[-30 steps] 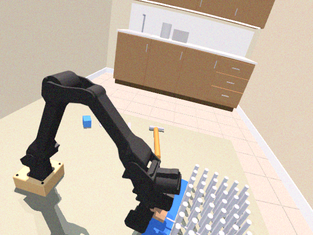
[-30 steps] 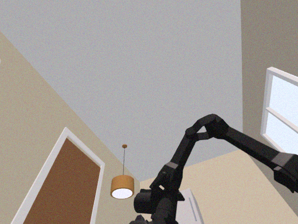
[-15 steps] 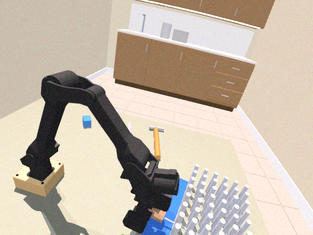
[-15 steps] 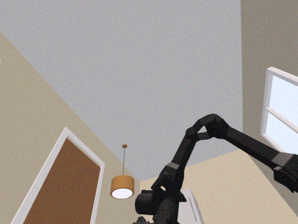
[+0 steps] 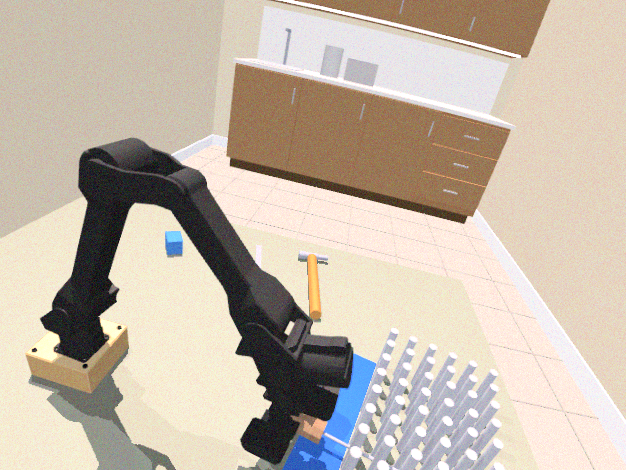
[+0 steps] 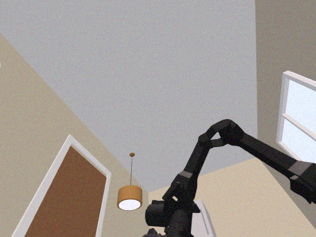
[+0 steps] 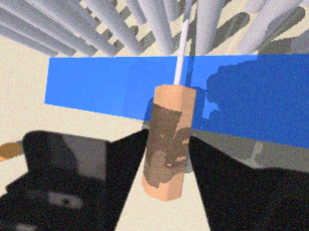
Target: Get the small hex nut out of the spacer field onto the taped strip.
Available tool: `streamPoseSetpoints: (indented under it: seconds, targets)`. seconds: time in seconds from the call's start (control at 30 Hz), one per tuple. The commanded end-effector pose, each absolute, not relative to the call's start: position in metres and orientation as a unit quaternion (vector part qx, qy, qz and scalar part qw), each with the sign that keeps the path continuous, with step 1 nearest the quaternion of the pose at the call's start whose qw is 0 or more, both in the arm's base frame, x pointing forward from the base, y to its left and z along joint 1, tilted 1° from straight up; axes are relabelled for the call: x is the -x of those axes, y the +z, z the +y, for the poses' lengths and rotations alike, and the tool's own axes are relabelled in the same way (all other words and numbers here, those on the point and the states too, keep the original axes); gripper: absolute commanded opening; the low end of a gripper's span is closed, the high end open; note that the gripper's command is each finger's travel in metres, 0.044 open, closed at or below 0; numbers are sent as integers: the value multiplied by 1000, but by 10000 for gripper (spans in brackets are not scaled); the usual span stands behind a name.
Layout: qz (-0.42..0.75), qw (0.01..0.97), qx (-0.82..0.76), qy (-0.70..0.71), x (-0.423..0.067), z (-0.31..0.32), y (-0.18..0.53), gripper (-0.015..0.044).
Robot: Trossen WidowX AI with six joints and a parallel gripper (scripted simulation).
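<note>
Setting: kitchen room, beige table point(image 5: 192, 323) carrying the spacers point(image 5: 429, 404).
Gripper point(image 7: 166, 147): clamped on the wooden handle point(image 7: 166, 142) of the hook tool, low over the blue taped strip point(image 7: 95, 88), on the strip's near side from the spacers.
Tool axis: thin rod point(image 7: 180, 53) runs from the handle straight across the strip into a lane between spacers.
Nut: not visible; judged deeper in the field, beyond the rod.
Hammer point(image 5: 314, 285): well apart from the spacers.
</note>
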State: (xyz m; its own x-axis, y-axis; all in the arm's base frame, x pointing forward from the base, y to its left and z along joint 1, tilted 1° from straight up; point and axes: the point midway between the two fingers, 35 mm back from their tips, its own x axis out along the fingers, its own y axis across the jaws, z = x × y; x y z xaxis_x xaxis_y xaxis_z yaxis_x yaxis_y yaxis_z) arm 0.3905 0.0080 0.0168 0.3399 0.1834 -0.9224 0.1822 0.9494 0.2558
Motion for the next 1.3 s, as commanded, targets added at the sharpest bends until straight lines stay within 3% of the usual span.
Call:
streamPoseSetpoints:
  seconds: [0.0, 1.27]
  targets:
    - [569, 807, -158, 3, -390, 9, 21, 0]
    - [569, 807, -160, 1, -375, 13, 26, 0]
